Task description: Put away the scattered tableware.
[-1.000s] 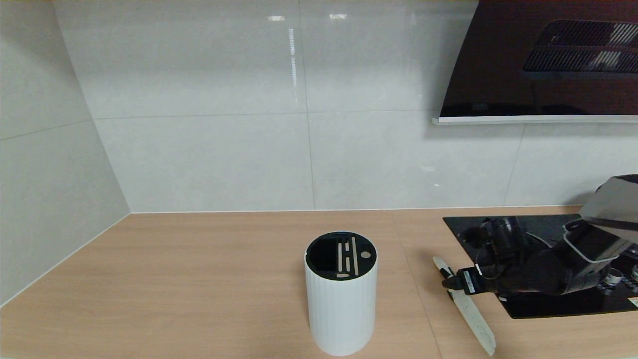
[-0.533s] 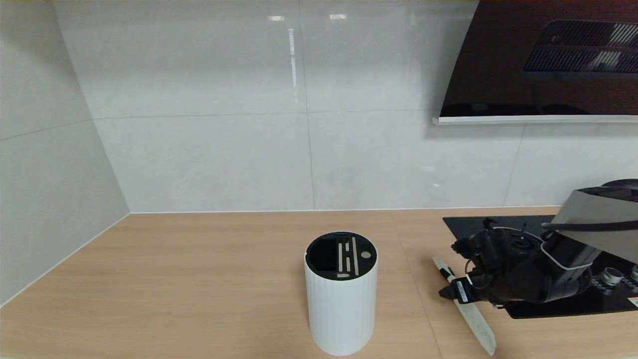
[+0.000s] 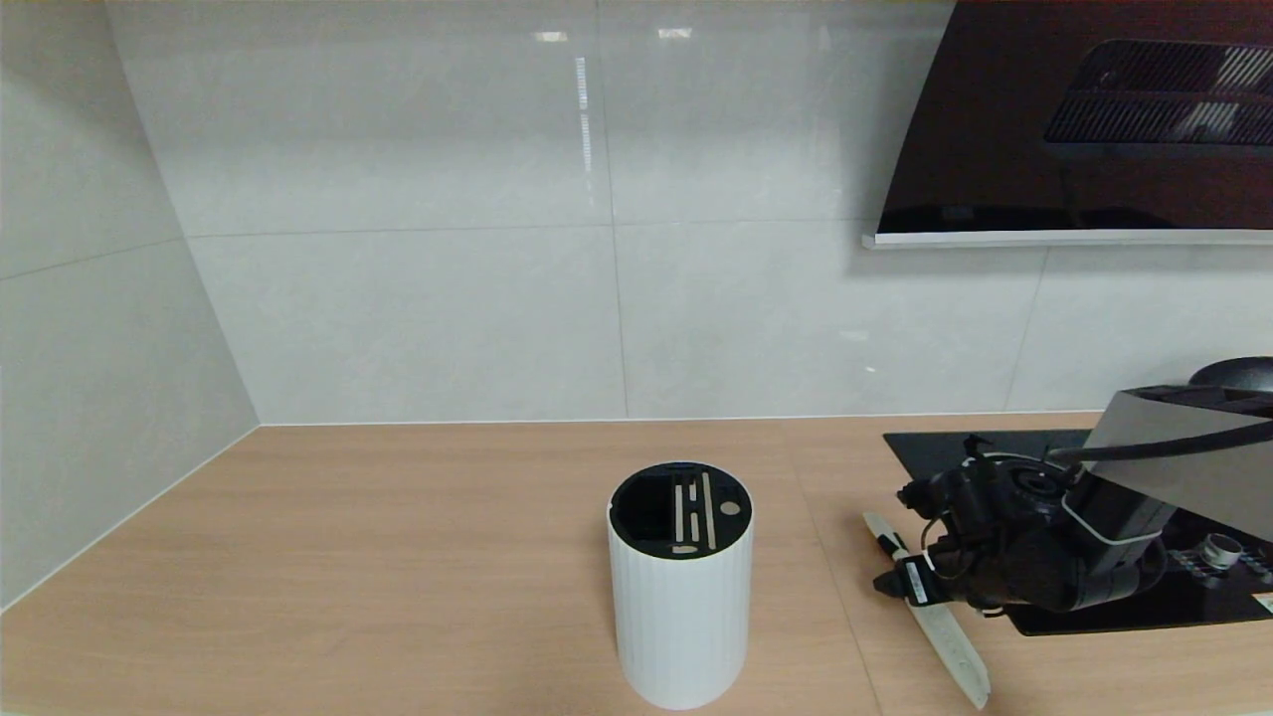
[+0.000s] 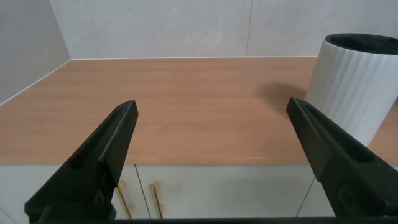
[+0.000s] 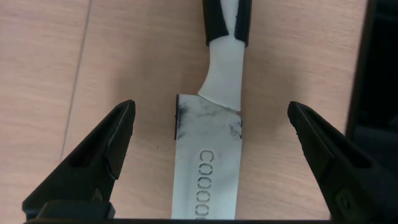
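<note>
A white knife (image 3: 940,625) with a black-and-white handle lies flat on the wooden counter, right of a white ribbed holder (image 3: 680,587) whose black top has slots. My right gripper (image 3: 900,582) hangs over the knife where blade meets handle. In the right wrist view the knife (image 5: 214,149) lies between the open fingers (image 5: 102,158), which stand apart on either side without touching it. My left gripper (image 4: 214,162) is open at the counter's front edge, left of the holder (image 4: 354,84), with nothing in it.
A black cooktop (image 3: 1044,467) is set into the counter at the right, close beside the knife, with a dark range hood (image 3: 1084,129) above it. Tiled walls close the back and left. Bare counter (image 3: 398,557) stretches left of the holder.
My right gripper has come down and slightly left over the knife, the wrist turning so the fingers straddle it. The knife and holder have not moved.
</note>
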You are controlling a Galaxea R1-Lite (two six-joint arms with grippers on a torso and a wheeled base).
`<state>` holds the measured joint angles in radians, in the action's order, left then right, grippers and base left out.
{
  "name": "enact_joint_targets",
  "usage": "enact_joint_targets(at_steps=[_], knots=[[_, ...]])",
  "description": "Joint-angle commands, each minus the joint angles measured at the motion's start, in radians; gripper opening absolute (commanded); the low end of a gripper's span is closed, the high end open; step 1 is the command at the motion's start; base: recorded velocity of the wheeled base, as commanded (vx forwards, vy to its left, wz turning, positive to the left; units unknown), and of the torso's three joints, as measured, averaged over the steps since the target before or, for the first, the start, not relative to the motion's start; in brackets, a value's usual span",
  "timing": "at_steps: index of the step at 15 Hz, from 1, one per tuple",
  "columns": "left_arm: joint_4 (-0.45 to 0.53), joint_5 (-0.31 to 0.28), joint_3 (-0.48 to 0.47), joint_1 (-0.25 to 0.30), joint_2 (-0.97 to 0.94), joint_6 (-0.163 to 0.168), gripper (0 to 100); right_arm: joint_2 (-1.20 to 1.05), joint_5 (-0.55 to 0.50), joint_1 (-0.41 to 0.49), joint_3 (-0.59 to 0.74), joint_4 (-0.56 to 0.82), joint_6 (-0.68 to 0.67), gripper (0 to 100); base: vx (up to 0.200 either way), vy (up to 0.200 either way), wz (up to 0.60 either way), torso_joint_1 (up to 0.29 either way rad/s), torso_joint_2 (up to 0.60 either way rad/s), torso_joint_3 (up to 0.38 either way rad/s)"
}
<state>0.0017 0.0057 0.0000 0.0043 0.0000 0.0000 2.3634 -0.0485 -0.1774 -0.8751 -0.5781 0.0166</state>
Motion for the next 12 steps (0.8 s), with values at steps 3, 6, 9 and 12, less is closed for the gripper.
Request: enact_joint_targets(at_steps=[3,6,9,12], knots=[[0.000,0.000,0.000,0.000,0.000,0.000,100,0.016,0.001,0.001,-0.013,0.000,-0.003,100,0.000,0.000,0.00,0.000,0.00,0.000],[0.000,0.000,0.000,0.000,0.000,-0.002,100,0.027,-0.001,0.001,-0.016,0.001,-0.001,100,0.000,0.000,0.00,0.000,0.00,0.000],[0.000,0.000,0.000,0.000,0.000,0.000,100,0.036,0.001,0.003,-0.018,0.001,-0.001,100,0.000,0.000,0.00,0.000,0.00,0.000],[0.000,0.000,0.000,0.000,0.000,0.000,100,0.043,0.001,0.003,-0.018,0.001,0.000,0,0.000,0.000,0.00,0.000,0.00,0.000]])
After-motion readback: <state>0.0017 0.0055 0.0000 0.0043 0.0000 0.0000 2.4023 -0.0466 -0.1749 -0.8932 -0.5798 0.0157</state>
